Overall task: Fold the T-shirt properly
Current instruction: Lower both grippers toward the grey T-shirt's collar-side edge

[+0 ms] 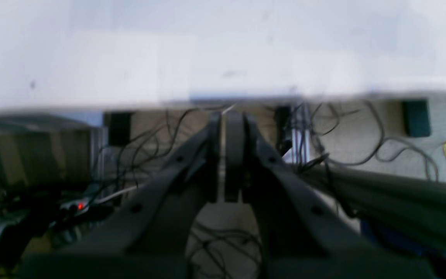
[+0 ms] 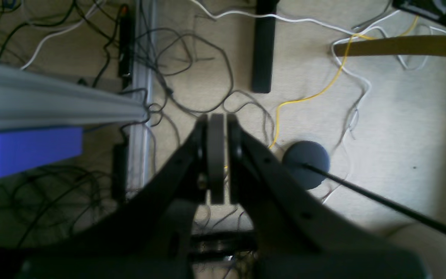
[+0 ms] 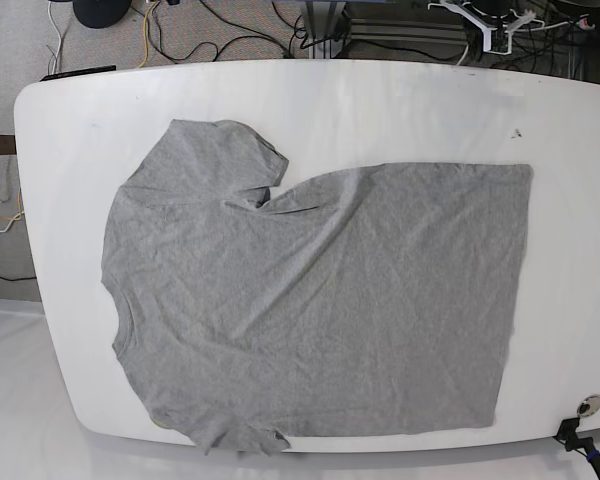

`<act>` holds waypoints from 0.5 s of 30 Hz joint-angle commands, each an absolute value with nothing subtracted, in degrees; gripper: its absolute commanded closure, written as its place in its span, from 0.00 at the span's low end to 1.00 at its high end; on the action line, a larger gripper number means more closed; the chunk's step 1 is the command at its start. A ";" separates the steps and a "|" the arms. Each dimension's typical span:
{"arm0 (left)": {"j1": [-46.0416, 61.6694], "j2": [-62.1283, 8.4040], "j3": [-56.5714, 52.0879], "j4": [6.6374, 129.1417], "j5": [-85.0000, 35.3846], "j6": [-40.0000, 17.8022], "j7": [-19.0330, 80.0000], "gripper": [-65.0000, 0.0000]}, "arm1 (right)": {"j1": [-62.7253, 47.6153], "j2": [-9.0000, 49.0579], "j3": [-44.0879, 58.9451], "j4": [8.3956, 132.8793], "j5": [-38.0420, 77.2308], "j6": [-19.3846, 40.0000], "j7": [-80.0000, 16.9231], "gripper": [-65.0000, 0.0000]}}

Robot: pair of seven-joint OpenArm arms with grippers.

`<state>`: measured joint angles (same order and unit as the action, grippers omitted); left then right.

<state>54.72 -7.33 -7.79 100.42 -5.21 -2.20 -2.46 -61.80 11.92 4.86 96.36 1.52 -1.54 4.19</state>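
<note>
A grey T-shirt (image 3: 320, 300) lies spread flat on the white table (image 3: 400, 110) in the base view, collar toward the left, hem at the right, sleeves at the upper left and lower left. Only my left arm appears in the base view. In the left wrist view my left gripper (image 1: 223, 118) is shut with nothing between its fingers, just below the white table's edge (image 1: 223, 69). In the right wrist view my right gripper (image 2: 217, 120) is shut on nothing, hanging over the carpeted floor. The shirt is out of both wrist views.
Tangled cables (image 2: 176, 58) and a yellow wire (image 2: 316, 95) lie on the floor, with a round dark base (image 2: 306, 162) and a purple block (image 2: 25, 149). An aluminium rail (image 2: 52, 100) crosses the right wrist view. Cables sit behind the table.
</note>
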 commanded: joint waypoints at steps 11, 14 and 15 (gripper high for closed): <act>53.55 -6.93 -8.56 114.34 -5.12 -1.85 6.74 1.00 | -58.52 11.91 15.85 103.52 6.18 4.20 -4.75 0.93; 52.72 -6.98 -9.07 118.37 -4.68 -1.90 9.88 1.00 | -58.37 11.77 17.20 109.29 5.27 2.36 -9.39 0.95; 52.40 -7.05 -9.46 119.30 -4.62 -2.03 10.84 1.00 | -58.25 11.74 17.14 110.67 5.21 1.71 -10.71 0.96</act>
<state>52.34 -6.70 -8.64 116.86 -4.89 -2.15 11.77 -57.54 11.40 16.67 107.83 5.56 2.92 -10.96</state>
